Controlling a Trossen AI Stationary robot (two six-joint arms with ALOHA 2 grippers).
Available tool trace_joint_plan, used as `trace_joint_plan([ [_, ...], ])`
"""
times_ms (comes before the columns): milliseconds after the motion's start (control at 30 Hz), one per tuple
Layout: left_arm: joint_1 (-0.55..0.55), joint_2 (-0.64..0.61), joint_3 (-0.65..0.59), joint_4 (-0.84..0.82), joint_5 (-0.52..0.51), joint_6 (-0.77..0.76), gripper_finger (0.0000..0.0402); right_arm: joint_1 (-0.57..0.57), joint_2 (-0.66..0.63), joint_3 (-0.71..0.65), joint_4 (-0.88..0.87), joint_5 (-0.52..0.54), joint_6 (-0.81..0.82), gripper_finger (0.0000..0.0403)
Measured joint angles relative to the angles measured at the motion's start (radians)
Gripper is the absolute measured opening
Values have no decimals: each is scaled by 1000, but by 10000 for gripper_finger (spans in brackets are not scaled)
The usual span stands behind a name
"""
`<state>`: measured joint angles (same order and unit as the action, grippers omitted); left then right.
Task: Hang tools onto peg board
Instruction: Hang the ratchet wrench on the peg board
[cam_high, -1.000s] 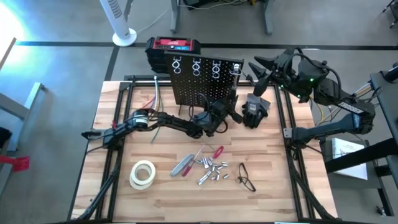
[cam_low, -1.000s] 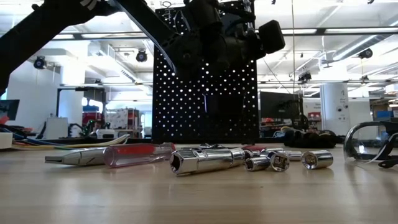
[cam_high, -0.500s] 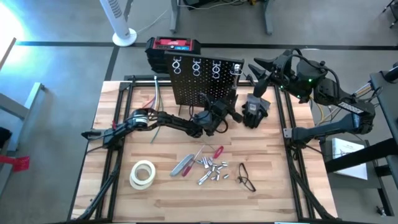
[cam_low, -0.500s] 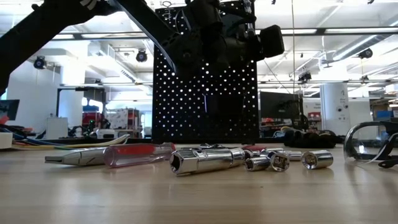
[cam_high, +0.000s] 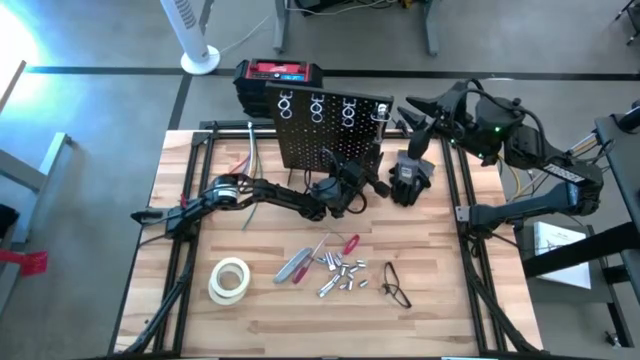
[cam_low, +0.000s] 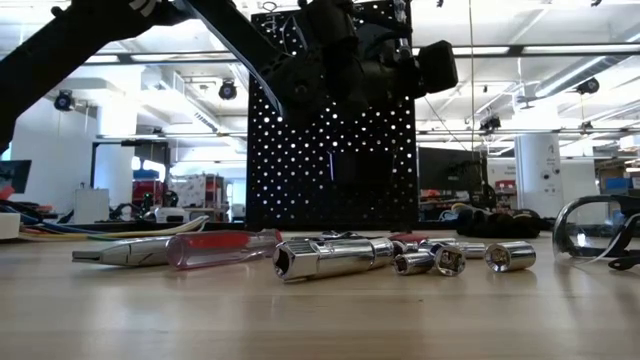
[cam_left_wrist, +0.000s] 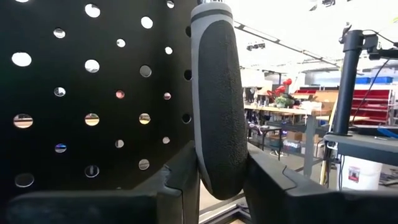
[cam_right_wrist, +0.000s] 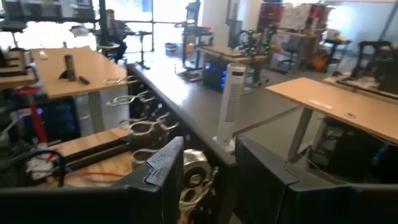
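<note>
The left tool (cam_high: 348, 185) sits low in front of the peg board (cam_high: 325, 135), close to its face. Its two fingers (cam_left_wrist: 180, 180) are clamped narrowly on a dark foam-covered handle with grey edging (cam_left_wrist: 214, 93). The handle stands upright out of this tool, just beside the perforated panel. The pictures do not show whether handle and panel touch.

The right tool (cam_high: 418, 112) hovers off the desk (cam_high: 260, 320) at the peg board's upper corner, on the same side as the left tool. From that tool's wrist camera the row of silvery ring hooks (cam_right_wrist: 140, 127) runs away from it along the board's top edge. A silvery metal piece (cam_right_wrist: 194, 177) lies right in front of it. The right tool holds nothing and stands partly open.

The rest of the hand tools (cam_high: 335, 265) lie loose on the desk, well apart from the left tool and nearer the desk's front edge. They include a red-handled screwdriver (cam_low: 220, 248), a long chrome socket piece (cam_low: 330, 257) and several short sockets (cam_low: 445, 260). A tape roll (cam_high: 229, 280) lies farther to the side of this pile and safety glasses (cam_high: 396, 285) on its other side. Black gloves (cam_high: 410, 175) rest below the right tool. A red-and-black box (cam_high: 278, 72) stands behind the board.
</note>
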<state>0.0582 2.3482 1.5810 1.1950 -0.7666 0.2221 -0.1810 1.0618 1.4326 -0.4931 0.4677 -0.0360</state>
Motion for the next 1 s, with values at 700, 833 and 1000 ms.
trace_joint_plan([
  [700,-6,0,-2,-5,-71,103,110,76,-130,-199,55,163,-71,142],
  [833,-15,0,-2,-42,-81,110,122,79,-171,-255,97,163,-71,145],
  [1000,-26,0,-2,-130,-81,98,160,79,-214,-309,141,159,-58,149],
])
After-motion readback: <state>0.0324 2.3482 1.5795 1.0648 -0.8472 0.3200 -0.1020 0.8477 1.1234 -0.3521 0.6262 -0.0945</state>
